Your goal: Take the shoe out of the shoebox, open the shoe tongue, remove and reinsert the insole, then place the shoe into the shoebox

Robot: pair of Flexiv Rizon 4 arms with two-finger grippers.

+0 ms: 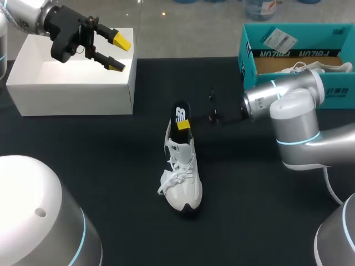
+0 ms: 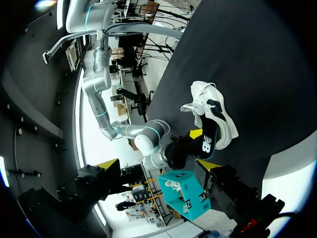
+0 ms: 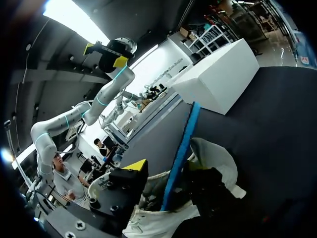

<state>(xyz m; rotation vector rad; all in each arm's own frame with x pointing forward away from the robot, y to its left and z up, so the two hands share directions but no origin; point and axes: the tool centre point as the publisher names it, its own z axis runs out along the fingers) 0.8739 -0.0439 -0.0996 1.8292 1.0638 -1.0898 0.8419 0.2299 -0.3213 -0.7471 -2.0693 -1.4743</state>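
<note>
1. A white lace-up sneaker (image 1: 182,177) lies near the middle of the black worktop (image 1: 100,149), with its toe towards the near edge and its heel towards the far edge.
2. A dark flat insole (image 1: 180,112) with a blue edge stands up out of the sneaker's heel.
3. The right end effector (image 1: 186,123) grips that insole, one yellow tip pressed on its face.
4. The left end effector (image 1: 119,54) hangs wide apart and holds nothing, above a white rectangular box (image 1: 72,77) at the far left corner.
5. A teal cardboard shoebox (image 1: 247,50) sits open at the far right corner, with a second white shoe (image 1: 310,67) inside.
</note>
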